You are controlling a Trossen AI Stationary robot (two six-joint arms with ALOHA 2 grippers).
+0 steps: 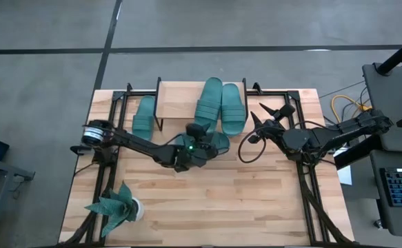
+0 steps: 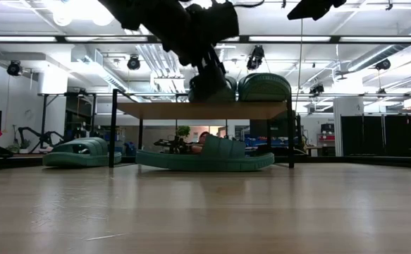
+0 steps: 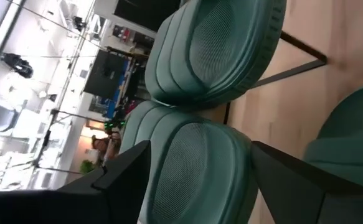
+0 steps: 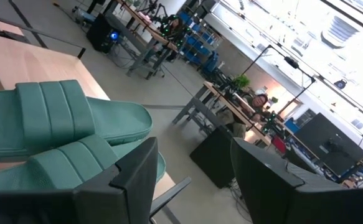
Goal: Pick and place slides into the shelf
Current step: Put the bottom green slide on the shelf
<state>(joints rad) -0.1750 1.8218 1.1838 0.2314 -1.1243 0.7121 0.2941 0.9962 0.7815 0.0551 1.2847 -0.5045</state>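
High view: left hand (image 1: 199, 141), fingers apart, hovers at the shelf (image 1: 176, 100) front over two slides (image 1: 220, 103) side by side on top near the table's far edge. Risk: withdrawing could snag the overhanging slide (image 1: 209, 103) and drag it off; right hand (image 1: 269, 118) waits, open.

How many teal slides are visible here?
4: two slides lie side by side on the shelf, one on the tabletop left of it, one under it.
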